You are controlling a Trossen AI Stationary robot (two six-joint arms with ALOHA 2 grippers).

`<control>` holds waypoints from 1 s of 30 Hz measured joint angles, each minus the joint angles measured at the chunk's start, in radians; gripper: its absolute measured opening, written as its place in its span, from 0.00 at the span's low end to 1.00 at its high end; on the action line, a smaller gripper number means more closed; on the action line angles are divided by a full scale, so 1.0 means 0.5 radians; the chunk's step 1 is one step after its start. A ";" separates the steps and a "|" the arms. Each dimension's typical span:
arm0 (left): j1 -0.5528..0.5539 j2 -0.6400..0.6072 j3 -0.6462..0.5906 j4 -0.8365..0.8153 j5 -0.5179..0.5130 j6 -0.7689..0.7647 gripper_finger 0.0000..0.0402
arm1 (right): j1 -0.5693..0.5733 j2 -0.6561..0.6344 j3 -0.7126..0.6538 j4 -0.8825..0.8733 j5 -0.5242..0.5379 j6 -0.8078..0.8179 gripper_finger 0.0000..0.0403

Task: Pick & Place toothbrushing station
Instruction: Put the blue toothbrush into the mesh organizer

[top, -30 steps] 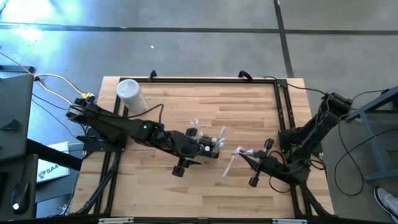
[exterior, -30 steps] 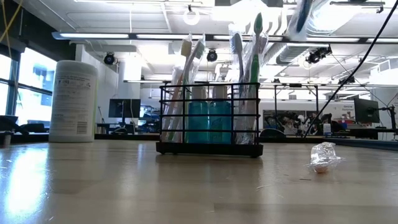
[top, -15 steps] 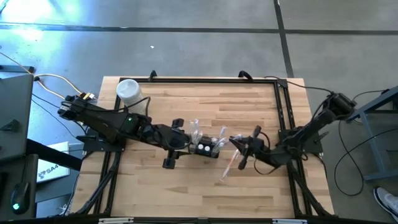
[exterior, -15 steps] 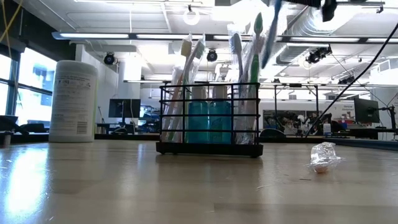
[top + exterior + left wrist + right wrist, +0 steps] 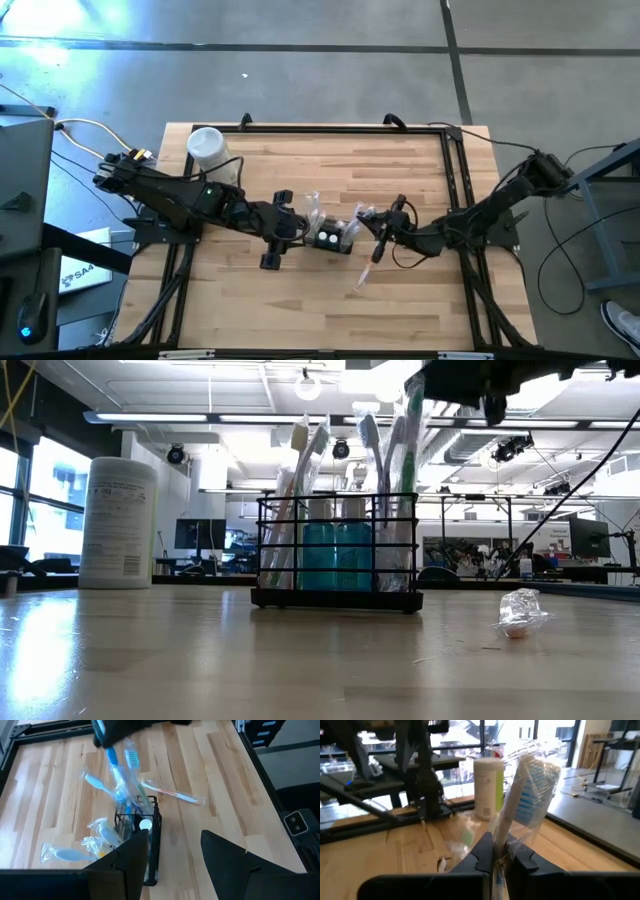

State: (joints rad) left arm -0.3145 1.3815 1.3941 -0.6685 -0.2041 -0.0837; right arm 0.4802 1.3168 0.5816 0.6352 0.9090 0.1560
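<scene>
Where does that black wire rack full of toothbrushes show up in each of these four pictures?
High view: the black rack sits mid-table, between the two arms.
Low view: centre, standing on the table.
Left wrist view: just beyond the left fingers.
Right wrist view: I cannot make it out.
Shared landmark: the white container, visible in the high, low and right wrist views.

Bright ceiling glare — blurred motion

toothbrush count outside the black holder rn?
2. A wrapped toothbrush clamped in the right gripper just above the holder; a loose toothbrush lying on the table toward the right arm's side. Wrappers overlap at the holder, so another may be hidden.
</scene>
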 joint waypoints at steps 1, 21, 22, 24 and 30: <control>0.000 0.000 0.000 -0.001 -0.002 0.000 0.45 | -0.017 0.020 0.000 -0.001 -0.031 0.013 0.03; 0.000 0.008 0.000 -0.019 0.000 -0.075 0.45 | -0.195 0.322 0.000 -0.081 -0.273 0.326 0.03; 0.000 0.008 0.000 -0.020 0.000 -0.085 0.45 | -0.195 0.337 0.001 -0.080 -0.267 0.340 0.03; 0.000 0.008 0.000 -0.030 0.001 -0.103 0.45 | -0.195 0.374 0.001 -0.081 -0.269 0.378 0.03; 0.000 0.008 0.000 -0.030 0.004 -0.111 0.45 | -0.207 0.464 0.001 -0.083 -0.321 0.457 0.03</control>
State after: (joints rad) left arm -0.3145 1.3853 1.3941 -0.6834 -0.2020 -0.1394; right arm 0.3767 1.5490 0.5819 0.5936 0.7483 0.3845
